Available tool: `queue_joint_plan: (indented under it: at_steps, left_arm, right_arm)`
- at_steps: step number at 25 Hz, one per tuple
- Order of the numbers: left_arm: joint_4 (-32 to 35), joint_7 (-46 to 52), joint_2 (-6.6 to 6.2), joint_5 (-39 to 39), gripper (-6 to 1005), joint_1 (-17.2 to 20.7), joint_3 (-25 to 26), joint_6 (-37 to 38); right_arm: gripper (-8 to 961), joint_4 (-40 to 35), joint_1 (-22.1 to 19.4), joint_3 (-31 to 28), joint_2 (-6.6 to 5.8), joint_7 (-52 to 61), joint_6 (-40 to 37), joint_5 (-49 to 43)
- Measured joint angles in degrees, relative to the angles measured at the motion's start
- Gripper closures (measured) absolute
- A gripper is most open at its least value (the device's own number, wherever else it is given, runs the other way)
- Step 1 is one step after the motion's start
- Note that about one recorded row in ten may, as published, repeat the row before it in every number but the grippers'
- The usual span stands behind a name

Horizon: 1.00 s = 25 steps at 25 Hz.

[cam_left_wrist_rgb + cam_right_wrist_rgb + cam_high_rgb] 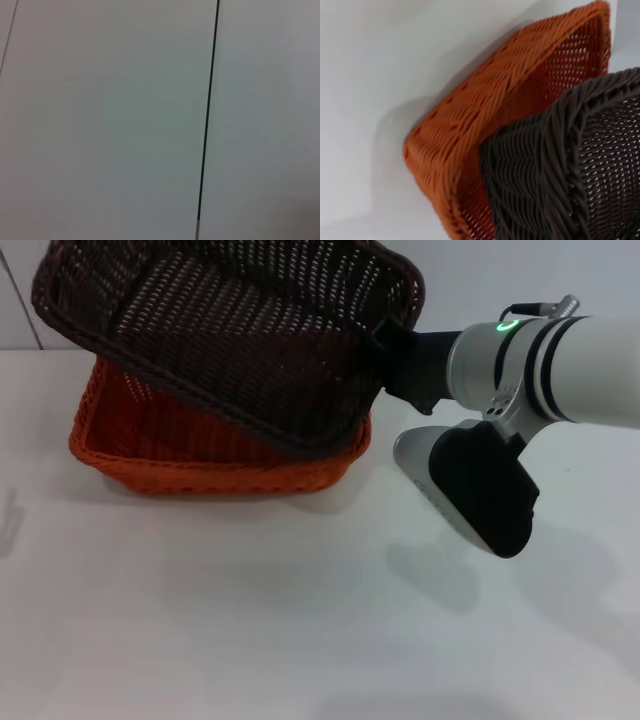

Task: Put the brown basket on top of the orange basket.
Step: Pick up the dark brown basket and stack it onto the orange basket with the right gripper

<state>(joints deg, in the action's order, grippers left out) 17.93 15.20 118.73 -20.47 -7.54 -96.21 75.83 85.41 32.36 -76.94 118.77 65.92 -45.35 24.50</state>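
- The white tabletop (300, 620) fills the head view and carries the baskets toward its far left part, with the arm's shadow lying on it at the near right.
- The right arm (560, 370) reaches in from the right edge, a white tube with a silver collar and a lit green lamp; a black, silver-edged housing hangs beneath its wrist.
- The brown basket (240, 340) is held above the tabletop, tipped steeply so its open weave interior faces the head camera. Nothing is visible inside it. Its lower near edge overlaps the orange one's opening, and the right wrist view shows a brown corner (545, 175) dipping just inside the orange rim (whether they actually touch there I cannot tell).
- The orange basket (200, 455) sits flat on the tabletop beneath the brown one. Most of its inside is covered; the part that shows holds only the brown basket's lower corner.
- The right gripper (388, 348) meets the brown basket at its right-hand rim, jaws pinching that rim.
- The left gripper is out of sight; its wrist camera shows only a pale panel with a thin dark seam (207, 120).
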Motion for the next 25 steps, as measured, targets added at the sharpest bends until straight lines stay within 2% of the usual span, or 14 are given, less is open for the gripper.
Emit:
queue_joint_plan:
  at_steps: [9,17,25]
  left_arm:
    - [-0.4,-0.6,0.19,0.0,162,-0.2,-0.7,-0.3]
    - [-0.4,-0.9,0.19,0.0,163,-0.5,-0.6,-0.2]
    - [-0.5,-1.0,0.12,0.0,163,-1.0,-0.5,-0.4]
  right_arm:
    - [803,-7.2,2.8,-0.7,-0.33,-0.8,2.9,0.3]
    - [802,-8.9,2.9,0.7,-0.25,-0.9,4.7,1.4]
    - [808,-13.1,3.0,2.5,-0.07,-0.9,10.2,2.7]
